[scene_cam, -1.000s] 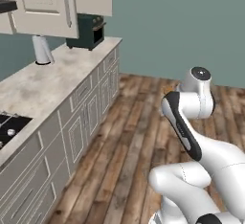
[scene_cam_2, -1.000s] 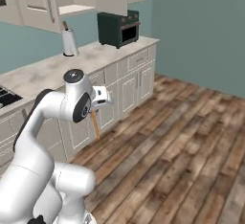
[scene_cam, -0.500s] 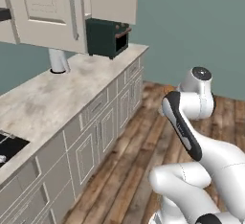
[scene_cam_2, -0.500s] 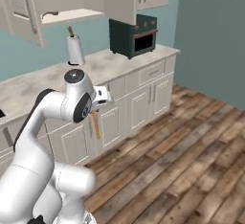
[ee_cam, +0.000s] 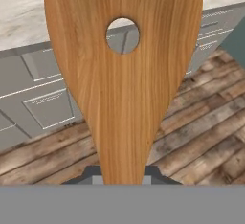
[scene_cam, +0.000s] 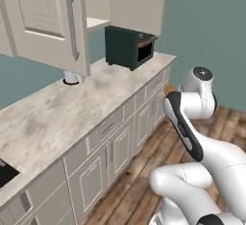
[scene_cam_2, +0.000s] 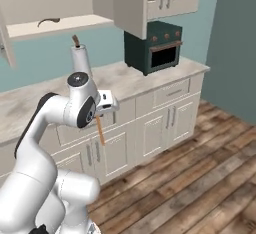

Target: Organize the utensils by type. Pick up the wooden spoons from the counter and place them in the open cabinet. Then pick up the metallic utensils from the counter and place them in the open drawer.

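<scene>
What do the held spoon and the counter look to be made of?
The wooden spoon looks like orange-brown wood, smooth, with lengthwise grain and a round hole. The counter looks like beige-grey marbled stone, matte, with mottled veining. All rendered, so only apparent.

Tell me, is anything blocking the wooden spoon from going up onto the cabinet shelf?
Nothing visible blocks it. The gripper holds the wooden spoon out over the floor, and the open cabinet above the counter has its door swung aside.
</scene>
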Motion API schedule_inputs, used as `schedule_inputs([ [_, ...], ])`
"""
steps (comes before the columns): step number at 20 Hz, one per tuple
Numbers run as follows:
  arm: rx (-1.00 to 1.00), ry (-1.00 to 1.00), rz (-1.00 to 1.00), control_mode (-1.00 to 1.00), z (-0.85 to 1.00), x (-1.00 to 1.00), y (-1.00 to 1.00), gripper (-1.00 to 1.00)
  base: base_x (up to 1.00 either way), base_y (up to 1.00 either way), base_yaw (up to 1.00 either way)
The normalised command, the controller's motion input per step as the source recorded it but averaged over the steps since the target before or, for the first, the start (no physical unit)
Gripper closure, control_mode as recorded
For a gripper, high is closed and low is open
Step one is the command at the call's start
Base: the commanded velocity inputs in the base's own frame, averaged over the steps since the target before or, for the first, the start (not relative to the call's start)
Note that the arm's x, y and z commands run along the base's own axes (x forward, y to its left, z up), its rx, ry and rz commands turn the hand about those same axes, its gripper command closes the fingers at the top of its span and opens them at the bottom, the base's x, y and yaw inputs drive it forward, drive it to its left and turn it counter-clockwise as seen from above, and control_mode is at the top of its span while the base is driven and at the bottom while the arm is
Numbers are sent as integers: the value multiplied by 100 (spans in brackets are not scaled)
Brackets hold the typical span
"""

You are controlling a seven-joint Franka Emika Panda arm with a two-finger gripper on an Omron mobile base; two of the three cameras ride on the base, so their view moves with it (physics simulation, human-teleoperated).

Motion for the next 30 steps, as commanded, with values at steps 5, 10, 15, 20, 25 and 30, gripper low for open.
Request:
schedule_inputs([
  [5, 0, 0, 0, 100, 0, 0, 0, 100, 45, -24, 27],
  [10, 0, 0, 0, 100, 0, 0, 0, 100, 23, -32, 29],
  [15, 0, 0, 0, 100, 0, 0, 0, 100, 37, -30, 34],
  [20, 0, 0, 0, 100, 0, 0, 0, 100, 42, -35, 34],
  [25, 0, 0, 0, 100, 0, 0, 0, 100, 45, -34, 35],
  [30, 0, 0, 0, 100, 0, 0, 0, 100, 43, -36, 35],
])
